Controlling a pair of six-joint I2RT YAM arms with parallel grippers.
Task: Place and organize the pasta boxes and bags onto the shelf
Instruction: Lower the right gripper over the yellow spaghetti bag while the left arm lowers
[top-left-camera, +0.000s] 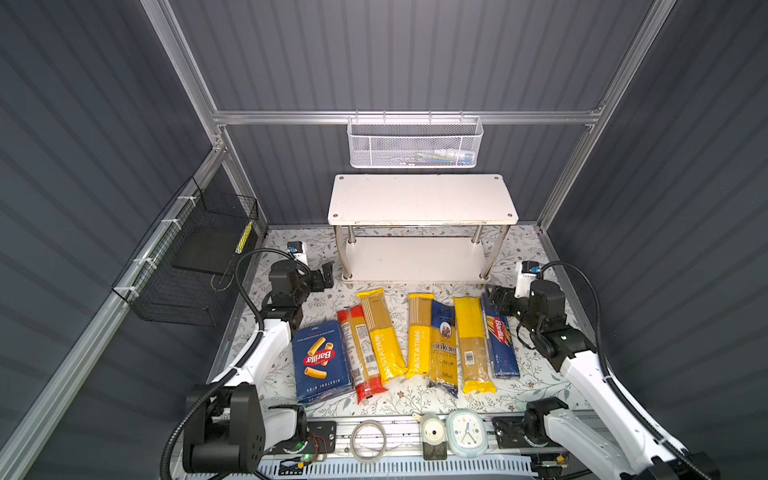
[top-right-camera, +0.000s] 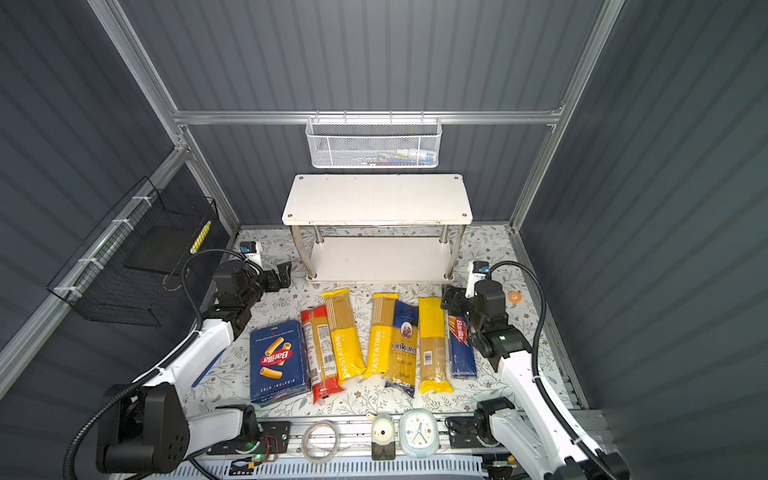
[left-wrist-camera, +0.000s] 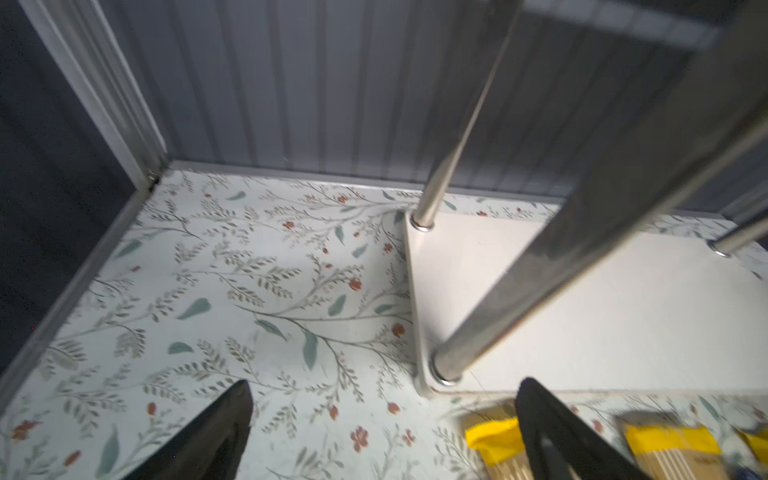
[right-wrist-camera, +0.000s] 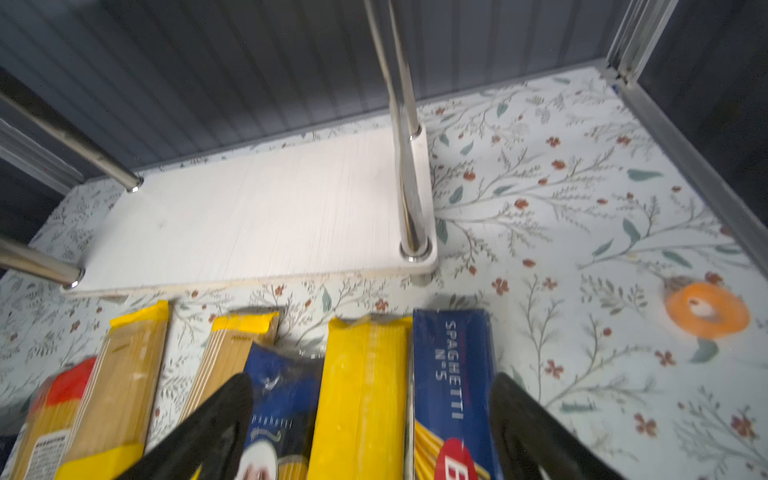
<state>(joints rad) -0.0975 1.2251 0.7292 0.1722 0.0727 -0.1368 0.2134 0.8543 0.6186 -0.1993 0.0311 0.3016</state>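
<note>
Pasta all sat in one row on the floral-print surface (top-left-camera: 536, 374): wide dark-blue Barilla rigatoni carton (top-left-camera: 320, 361) at the left, then a red-ended clear spaghetti bag (top-left-camera: 361, 353), two yellow PASTATIME bags (top-left-camera: 384, 336) (top-left-camera: 419, 336), a dark-blue ankara bag (top-left-camera: 444, 345), a yellow-ended barcode bag (top-left-camera: 471, 345) and the long narrow blue Barilla spaghetti carton (top-left-camera: 500, 340). Right end effector (right-wrist-camera: 374, 380) hovered over that carton's far end, spread wide, gripping nothing. Left end effector (left-wrist-camera: 385, 384) gaped empty too, just beside the front-left leg of the small white two-tier shelf (top-left-camera: 422, 199) behind the row.

shelf (top-left-camera: 422, 199) white | rigatoni box (top-left-camera: 320, 361) dark-blue | tabletop (top-left-camera: 540, 380) floral, red-green
</note>
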